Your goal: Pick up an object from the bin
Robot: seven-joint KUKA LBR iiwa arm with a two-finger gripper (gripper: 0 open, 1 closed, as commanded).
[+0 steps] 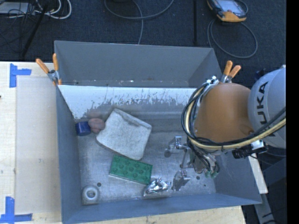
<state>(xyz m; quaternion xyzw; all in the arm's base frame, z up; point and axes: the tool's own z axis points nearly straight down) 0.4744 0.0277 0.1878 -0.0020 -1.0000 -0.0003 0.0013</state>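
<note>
Gripper [178, 165]: low over the floor of the bin [140, 66], at its 4 o'clock.
Jaws: apart, nothing between them.
Nearest thing: crumpled silver foil [156, 186], at the gripper's 8 o'clock, just beside the lower finger.
Further off: green studded plate [131, 170] at 9 o'clock.
Doing it well: probably shift toward 8 o'clock until the foil sits between the jaws, then close gently, since foil likely crushes and slips.
</note>
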